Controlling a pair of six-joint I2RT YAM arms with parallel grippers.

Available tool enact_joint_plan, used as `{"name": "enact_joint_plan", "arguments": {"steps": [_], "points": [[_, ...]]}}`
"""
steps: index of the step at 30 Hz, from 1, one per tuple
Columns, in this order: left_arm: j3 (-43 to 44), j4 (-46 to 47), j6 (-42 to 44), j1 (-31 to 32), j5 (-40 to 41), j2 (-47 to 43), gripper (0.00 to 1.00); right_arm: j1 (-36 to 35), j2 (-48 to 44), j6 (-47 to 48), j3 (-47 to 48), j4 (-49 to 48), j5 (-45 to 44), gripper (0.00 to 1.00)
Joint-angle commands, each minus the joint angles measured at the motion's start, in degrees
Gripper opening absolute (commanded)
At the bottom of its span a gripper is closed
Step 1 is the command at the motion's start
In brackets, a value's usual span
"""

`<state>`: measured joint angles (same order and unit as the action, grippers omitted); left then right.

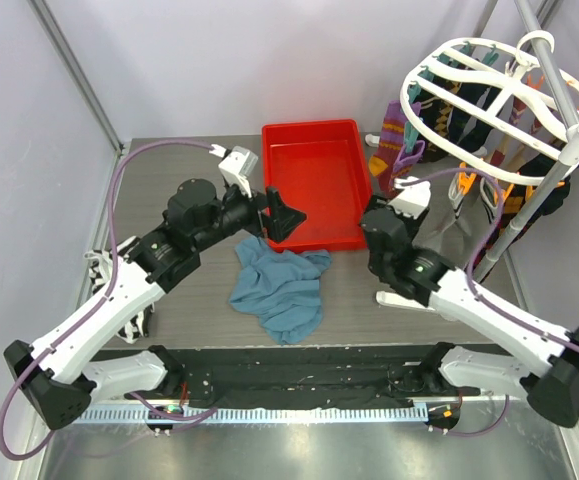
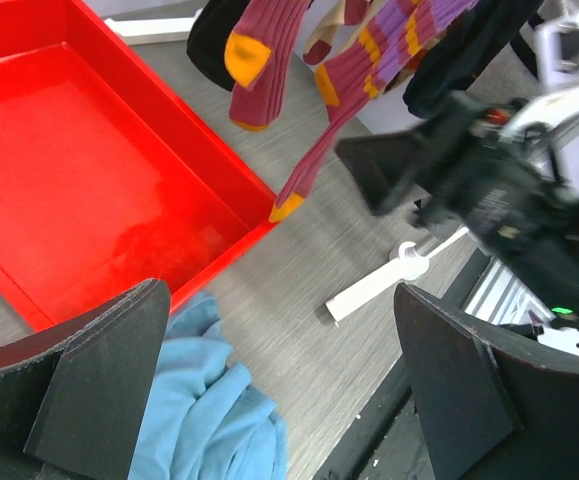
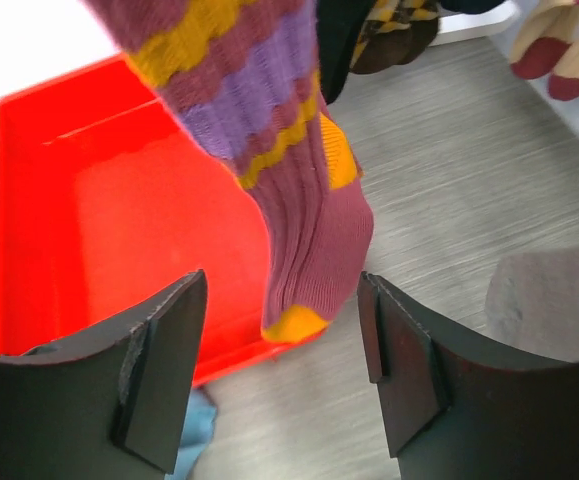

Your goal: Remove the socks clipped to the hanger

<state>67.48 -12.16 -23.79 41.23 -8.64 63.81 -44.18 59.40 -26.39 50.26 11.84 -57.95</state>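
– Hanger, socks: where?
– Far right, on pole. Socks clipped under, rear ones overlapped, can't count; clips hard to make out.
– R gripper?
– Spread wide. Striped sock dangling btwn fingers, contact unclear, top cut off.
– L gripper?
– Spread too, nothing in it; by tray corner, over blue cloth.

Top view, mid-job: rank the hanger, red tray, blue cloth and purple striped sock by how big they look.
1. hanger: largest, though it hangs above the table, nearer the camera, which may inflate it.
2. red tray
3. blue cloth: clearly smaller than the tray.
4. purple striped sock: clearly smallest.
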Motion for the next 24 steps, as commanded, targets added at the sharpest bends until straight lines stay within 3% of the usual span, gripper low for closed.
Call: {"name": "enact_joint_plan", "arguments": {"steps": [1, 5, 9, 13, 19, 24], "points": [[-2.09, 3.64, -0.91, 0.08, -0.14, -2.9, 1.0, 0.41, 6.6, 0.73, 4.57, -7.62, -11.73, 0.67], [-2.27, 1.36, -0.12, 0.08, -0.23, -3.78, 1.0, 2.52, 11.26, 0.03, 6.6, -7.36, -13.58, 0.63], [-2.88, 0.13, 0.76, 0.08, 0.21, -4.92, 1.0, 2.7, 11.71, 0.72, 7.22, -7.35, -13.33, 0.33], [-2.01, -1.72, 1.55, -0.01, 0.73, -5.45, 1.0, 2.79, 7.76, 3.45, 6.08, -7.0, -3.0, 0.01], [-0.78, 0.21, 0.59, 0.08, 2.05, -3.88, 1.0, 2.7, -1.73, 5.21, 5.72, -1.13, 11.26, 0.01], [7.92, -1.99, -0.11, 0.08, -1.46, 2.27, 1.0, 2.61, -9.72, 8.2, 3.8, 0.82, 23.83, 0.01]]}}
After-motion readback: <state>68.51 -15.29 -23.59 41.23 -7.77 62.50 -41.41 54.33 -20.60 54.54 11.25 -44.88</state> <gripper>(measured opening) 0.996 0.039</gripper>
